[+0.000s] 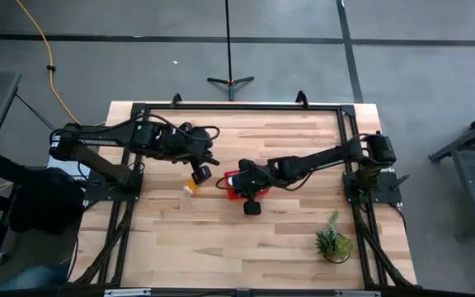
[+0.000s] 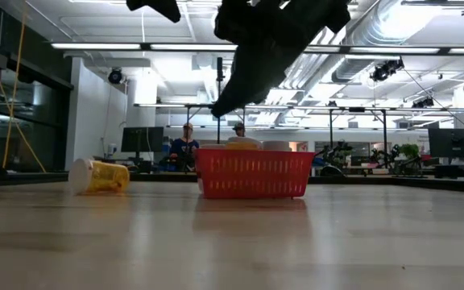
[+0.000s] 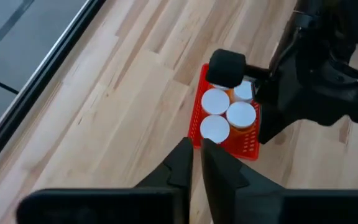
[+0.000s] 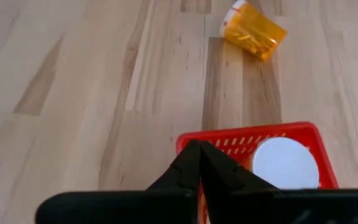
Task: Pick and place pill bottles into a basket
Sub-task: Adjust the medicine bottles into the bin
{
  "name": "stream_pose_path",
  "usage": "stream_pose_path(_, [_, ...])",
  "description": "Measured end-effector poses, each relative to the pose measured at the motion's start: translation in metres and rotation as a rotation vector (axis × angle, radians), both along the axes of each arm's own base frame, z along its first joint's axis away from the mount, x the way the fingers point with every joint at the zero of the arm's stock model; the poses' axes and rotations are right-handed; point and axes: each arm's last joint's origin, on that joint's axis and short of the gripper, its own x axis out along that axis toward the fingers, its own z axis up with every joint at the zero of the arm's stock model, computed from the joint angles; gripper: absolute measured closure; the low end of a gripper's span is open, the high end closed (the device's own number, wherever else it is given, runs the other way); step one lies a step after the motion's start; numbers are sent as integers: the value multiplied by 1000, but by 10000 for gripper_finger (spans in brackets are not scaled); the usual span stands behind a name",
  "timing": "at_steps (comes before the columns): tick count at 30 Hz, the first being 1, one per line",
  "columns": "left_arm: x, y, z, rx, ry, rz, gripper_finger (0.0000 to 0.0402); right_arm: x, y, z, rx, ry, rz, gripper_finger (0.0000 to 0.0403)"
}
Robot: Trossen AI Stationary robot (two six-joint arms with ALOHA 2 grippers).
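Note:
The red basket (image 1: 231, 183) stands at mid-table. It also shows in the low view (image 2: 254, 173), the left wrist view (image 3: 197, 106) and the right wrist view (image 4: 241, 138). Several white-capped pill bottles (image 3: 241, 115) stand upright in it. One orange pill bottle (image 1: 190, 188) lies on its side on the table left of the basket (image 2: 99, 176) (image 4: 253, 28). My right gripper (image 1: 242, 180) hovers over the basket, shut and empty (image 4: 199, 165). My left gripper (image 1: 203, 173) hangs above the lying bottle, partly open and empty (image 3: 196, 165).
A small green potted plant (image 1: 333, 241) stands near the table's front right corner. A black frame (image 1: 237, 107) runs along the table's far, left and right sides. Bare wood lies in front of the basket and bottle. People show in the room beyond the table (image 2: 186, 145).

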Motion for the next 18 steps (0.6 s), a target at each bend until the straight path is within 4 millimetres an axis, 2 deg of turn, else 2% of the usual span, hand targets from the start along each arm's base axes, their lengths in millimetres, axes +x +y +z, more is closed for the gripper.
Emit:
stream_pose_path(5, [0,0,0,10,4,-11,376,7,-2,-4,-49,5,30,402])
stream_pose_path(8, [0,0,0,14,6,-14,378,11,-3,-3,-53,10,35,402])
stream_pose_path(10, [0,0,0,15,6,-14,372,13,-5,-2,-56,10,29,402])
stream_pose_path(15, [0,0,0,16,7,-16,328,14,-7,-13,-69,55,24,403])
stream_pose_path(18, [0,0,0,16,7,-16,331,13,-8,-19,-89,91,18,403])
